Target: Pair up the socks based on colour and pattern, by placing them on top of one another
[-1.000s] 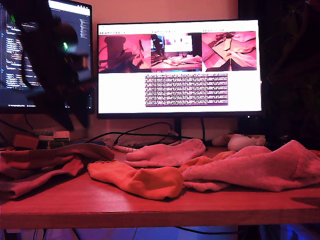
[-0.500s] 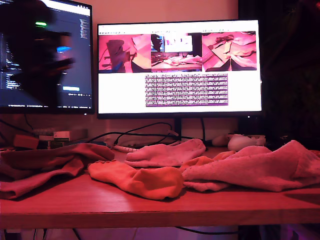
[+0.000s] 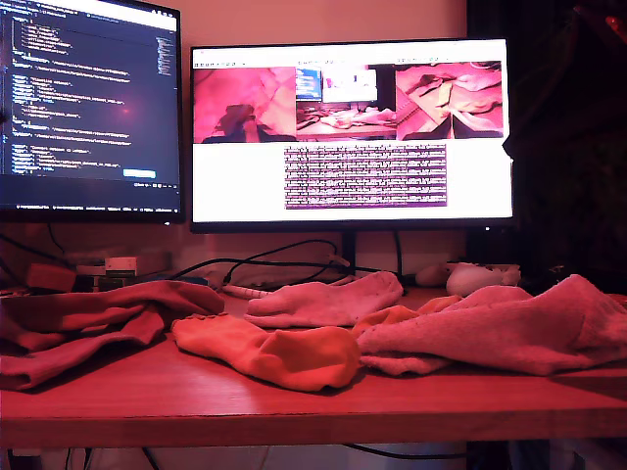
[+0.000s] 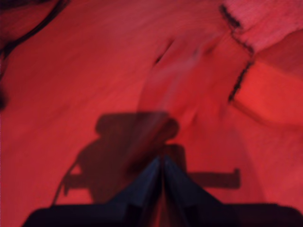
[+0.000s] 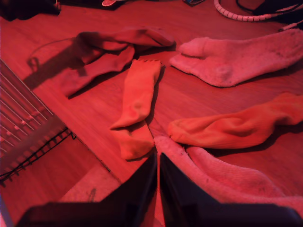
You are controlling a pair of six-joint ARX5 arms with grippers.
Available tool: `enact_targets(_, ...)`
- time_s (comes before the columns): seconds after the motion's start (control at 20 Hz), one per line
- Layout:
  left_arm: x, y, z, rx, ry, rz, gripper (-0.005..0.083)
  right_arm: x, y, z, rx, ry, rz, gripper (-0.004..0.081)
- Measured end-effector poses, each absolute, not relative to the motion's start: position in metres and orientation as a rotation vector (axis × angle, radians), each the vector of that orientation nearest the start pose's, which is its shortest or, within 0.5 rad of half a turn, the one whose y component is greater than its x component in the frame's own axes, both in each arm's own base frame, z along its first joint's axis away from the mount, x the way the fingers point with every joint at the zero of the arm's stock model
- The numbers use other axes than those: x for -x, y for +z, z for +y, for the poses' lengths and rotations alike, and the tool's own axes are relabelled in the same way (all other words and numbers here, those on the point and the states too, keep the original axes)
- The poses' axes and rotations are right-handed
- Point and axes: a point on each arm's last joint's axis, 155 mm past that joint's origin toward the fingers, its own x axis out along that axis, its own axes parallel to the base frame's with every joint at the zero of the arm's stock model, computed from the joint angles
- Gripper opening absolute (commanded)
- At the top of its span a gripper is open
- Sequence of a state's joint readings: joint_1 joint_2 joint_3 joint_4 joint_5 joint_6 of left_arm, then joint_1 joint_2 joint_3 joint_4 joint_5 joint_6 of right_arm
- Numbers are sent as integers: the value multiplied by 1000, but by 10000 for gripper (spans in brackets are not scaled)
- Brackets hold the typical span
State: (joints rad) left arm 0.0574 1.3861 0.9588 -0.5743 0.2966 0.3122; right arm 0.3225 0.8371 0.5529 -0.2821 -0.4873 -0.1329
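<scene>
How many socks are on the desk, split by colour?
Dark maroon socks: 2, overlapping in a heap
Orange socks: 2
Pale pink fuzzy socks: 2
Total: 6

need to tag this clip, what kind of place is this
Most likely a home or lab computer desk doubling as a robot workspace. A wooden desk holds two monitors, one showing camera feeds, the other code, with cables behind and loose socks spread across it under red light.
</scene>
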Motion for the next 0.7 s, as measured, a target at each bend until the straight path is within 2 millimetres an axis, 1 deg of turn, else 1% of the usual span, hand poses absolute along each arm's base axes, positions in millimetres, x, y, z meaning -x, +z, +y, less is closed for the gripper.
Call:
enact_targets(0.05,-354,105,-34,-68,-354,962,486,-247,165,173,74,825,526,-10)
enact_targets(0.1,-356,101,-34,-56,-350,972,518,-247,165,173,74,825,526,-11)
enact_targets(0.25,-361,86,-34,-23,-339,1001,516,-247,165,174,74,825,526,-10)
enact_targets(0.35,-366,72,-34,-14,-339,1026,515,-247,165,174,74,825,525,-11)
enact_targets(0.45,-372,53,-30,-15,-323,1056,488,-248,165,173,75,824,526,-10)
enact_targets(0.6,-375,30,-28,-10,-318,1097,393,-248,165,174,75,825,526,-11)
enact_targets(0.65,-374,27,-27,-4,-307,1108,348,-248,165,174,75,825,526,-10)
enact_targets(0.7,-374,25,-26,-8,-301,1112,271,-247,165,174,75,825,526,-10)
